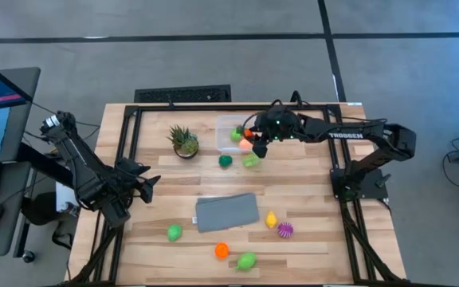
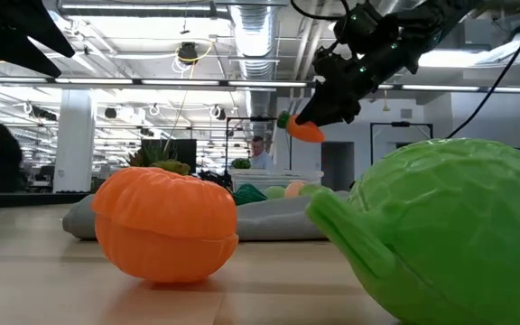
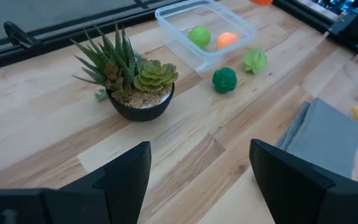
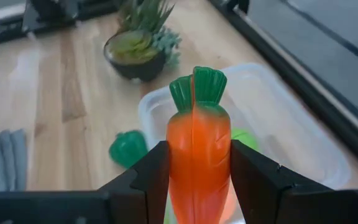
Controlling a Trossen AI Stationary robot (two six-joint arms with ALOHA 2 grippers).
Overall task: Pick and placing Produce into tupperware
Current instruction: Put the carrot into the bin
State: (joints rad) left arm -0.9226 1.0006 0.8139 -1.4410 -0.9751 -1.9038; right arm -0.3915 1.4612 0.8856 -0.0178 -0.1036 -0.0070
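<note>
My right gripper [image 1: 255, 142] is shut on an orange toy carrot [image 4: 197, 146] with a green leafy top, high over the table at the right end of the clear tupperware [image 1: 228, 123]. A green piece [image 3: 199, 35] and an orange piece [image 3: 227, 40] lie in the tub. A dark green piece [image 1: 225, 160] and a light green piece [image 1: 251, 160] rest on the table just in front of it. My left gripper [image 3: 197, 180] hangs open over the table's left edge, touching nothing. My right gripper pinches the carrot's orange body [image 4: 194, 168] between its two fingers [image 4: 151, 177], one on either side. The fingers slant down from the table's right and lie across the carrot. The leafy top [image 4: 197, 90] sticks out past the fingertips. The carrot [image 2: 303, 128] is lifted clear.
A potted succulent [image 1: 185, 142] stands left of the tub. A flat grey cloth [image 1: 227, 212] lies at mid table. Near the front edge lie a green piece [image 1: 174, 232], an orange one [image 1: 221, 250], another green one [image 1: 247, 261], a yellow one [image 1: 271, 219] and a spiky purple one [image 1: 285, 229].
</note>
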